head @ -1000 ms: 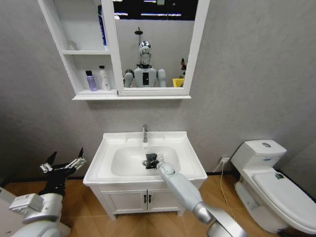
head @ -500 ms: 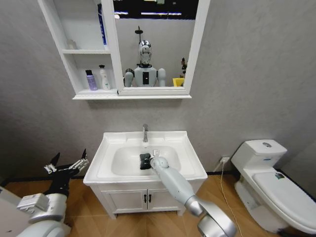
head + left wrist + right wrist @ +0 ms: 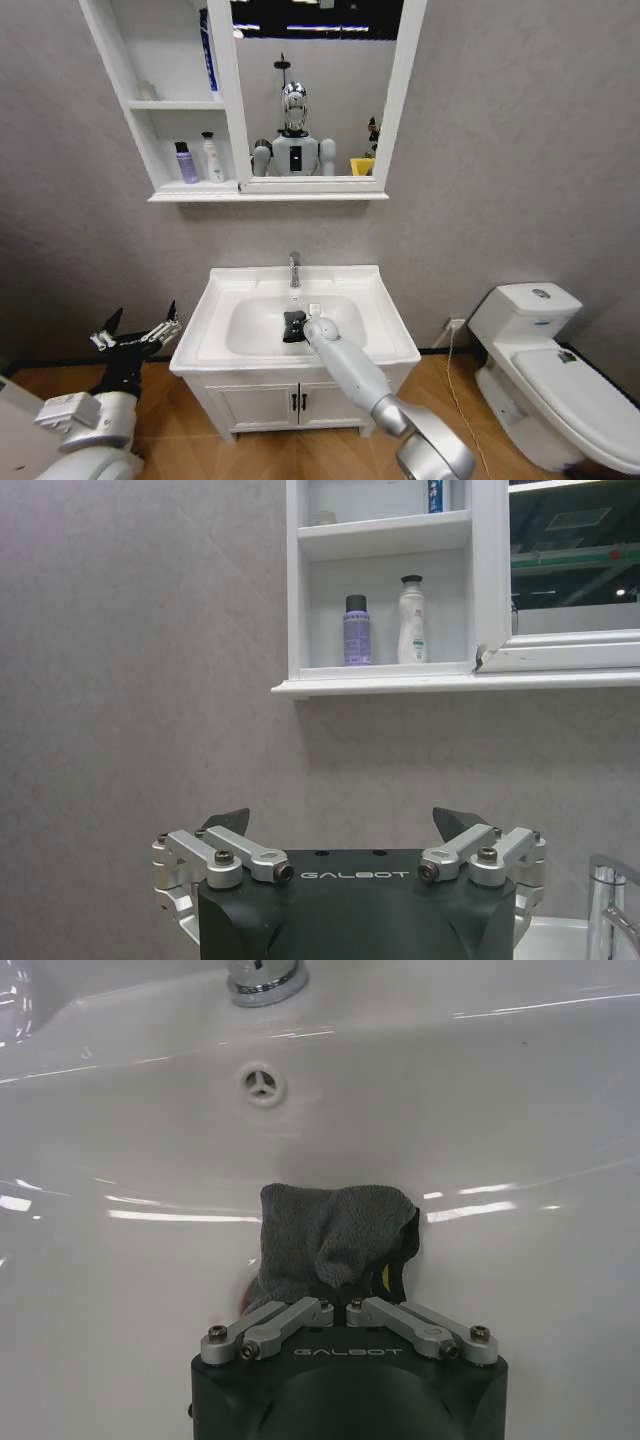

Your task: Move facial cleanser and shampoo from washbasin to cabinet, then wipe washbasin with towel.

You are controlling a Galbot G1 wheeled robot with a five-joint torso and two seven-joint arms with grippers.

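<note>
My right gripper (image 3: 297,326) reaches down into the bowl of the white washbasin (image 3: 230,295) and is shut on the dark grey towel (image 3: 293,325), which presses against the bowl's surface. In the right wrist view the towel (image 3: 335,1235) bunches out from between the closed fingers (image 3: 300,1312), below the overflow hole and the chrome tap (image 3: 265,980). On the lower shelf of the wall cabinet (image 3: 160,105) stand a purple bottle (image 3: 185,163) and a white bottle (image 3: 211,158). My left gripper (image 3: 137,336) hangs open to the left of the washbasin, holding nothing.
A large mirror (image 3: 312,90) adjoins the cabinet shelves. A white toilet (image 3: 545,370) stands at the right. A two-door vanity (image 3: 290,405) sits under the washbasin. Wooden floor lies on both sides.
The right gripper has slid the towel leftward across the bowl. The left arm has shifted slightly and stays open.
</note>
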